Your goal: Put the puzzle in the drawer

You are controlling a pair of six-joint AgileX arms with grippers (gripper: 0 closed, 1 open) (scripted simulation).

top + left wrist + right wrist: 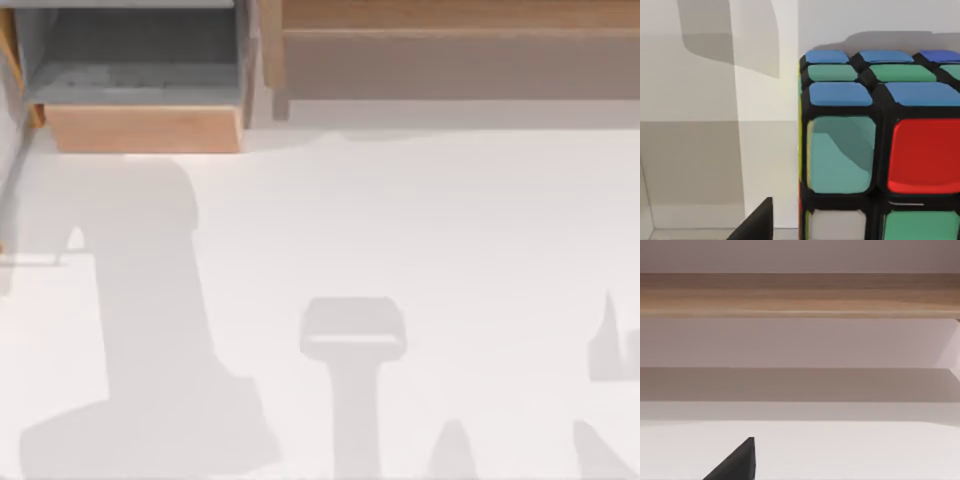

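Left gripper [757, 223] shows as a dark wedge at the lower edge of its wrist view, just beside the puzzle [880, 150]; clenched or released, I cannot tell. One puzzle sits in that frame's right half, upright and equal-sided, so it has no long axis. One drawer [140, 128] stands open in the top view's upper left, its tan front toward the white surface [420, 220]. One wooden shelf ledge [450, 15] runs to its right. Right gripper [737, 465], its state also untellable, faces that ledge.
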